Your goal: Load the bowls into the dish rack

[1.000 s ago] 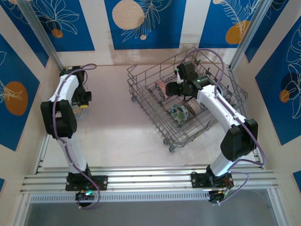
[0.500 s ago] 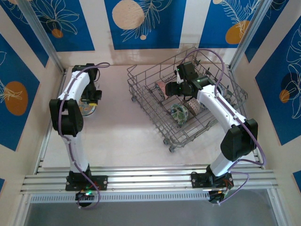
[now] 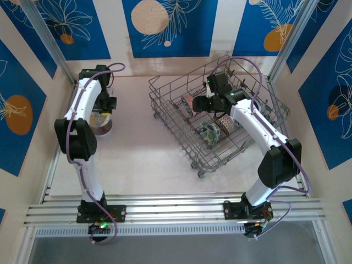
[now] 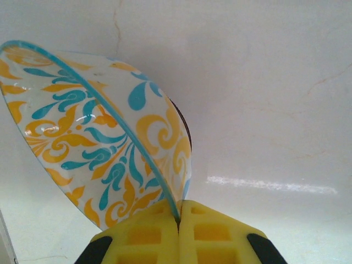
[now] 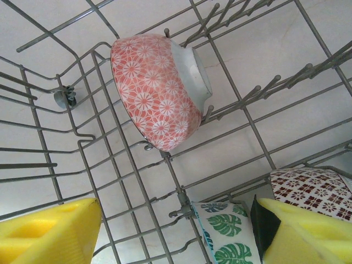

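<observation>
Pale desk (image 3: 137,159): grey wire dish rack (image 3: 168,110) at far right, holding a red floral bowl (image 5: 159,93), a green-leaf bowl (image 5: 223,236) and a maroon lattice bowl (image 5: 308,192). Right jaws spread above these. Left jaws pinching the rim of a yellow-and-teal bowl (image 4: 104,148) near the desk's left edge.

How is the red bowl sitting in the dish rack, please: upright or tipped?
Tipped on edge: the red bowl leans among the dish rack wires, its base facing sideways.

A pale, faintly veined worktop (image 3: 137,154) sits between cream walls (image 3: 115,33) carrying blue panels (image 3: 187,33) with white leaves and orange discs. Aluminium rails (image 3: 176,208) cross its near edge.
</observation>
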Available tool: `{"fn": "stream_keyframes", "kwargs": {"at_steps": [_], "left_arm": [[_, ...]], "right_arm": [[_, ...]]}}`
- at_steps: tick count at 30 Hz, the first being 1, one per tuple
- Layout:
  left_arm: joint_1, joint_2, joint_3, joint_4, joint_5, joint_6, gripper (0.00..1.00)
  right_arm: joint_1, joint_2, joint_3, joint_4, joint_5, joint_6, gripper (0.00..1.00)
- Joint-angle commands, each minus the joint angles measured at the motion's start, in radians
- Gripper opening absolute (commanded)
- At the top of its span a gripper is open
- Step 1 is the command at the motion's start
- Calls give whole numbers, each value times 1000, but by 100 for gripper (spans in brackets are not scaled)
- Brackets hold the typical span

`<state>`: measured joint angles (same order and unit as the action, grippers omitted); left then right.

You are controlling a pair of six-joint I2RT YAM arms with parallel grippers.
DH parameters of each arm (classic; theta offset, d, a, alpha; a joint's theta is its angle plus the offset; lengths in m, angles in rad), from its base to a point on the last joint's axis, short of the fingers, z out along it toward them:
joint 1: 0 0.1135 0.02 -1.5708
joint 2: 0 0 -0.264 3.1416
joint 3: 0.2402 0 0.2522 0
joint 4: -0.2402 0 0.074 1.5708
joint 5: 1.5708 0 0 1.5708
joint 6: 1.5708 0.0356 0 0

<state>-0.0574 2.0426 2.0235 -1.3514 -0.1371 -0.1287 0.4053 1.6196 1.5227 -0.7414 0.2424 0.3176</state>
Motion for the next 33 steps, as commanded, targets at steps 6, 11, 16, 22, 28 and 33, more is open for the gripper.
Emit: {"fn": "stream_keyframes", "kwargs": {"at_steps": [6,11,16,22,28,33], "left_arm": [[-2,-85,93,-22,54,-66,0],[-2,-143,102,18,141,-160,0],[-3,-219,94,89,254,-298,0],[-17,-346,-31,233,353,-476,0],[-61,-492,-197,407,370,-659,0],[-133,-568,-239,482,329,-757,0]], "right_arm": [[5,-18,37,-8,-16,4,74],[28,-33,82,-20,10,-12,72],[84,-51,128,-14,36,-19,70],[224,-118,93,124,71,39,67],[388,-119,74,275,113,43,65],[488,-49,131,333,140,47,63]]}}
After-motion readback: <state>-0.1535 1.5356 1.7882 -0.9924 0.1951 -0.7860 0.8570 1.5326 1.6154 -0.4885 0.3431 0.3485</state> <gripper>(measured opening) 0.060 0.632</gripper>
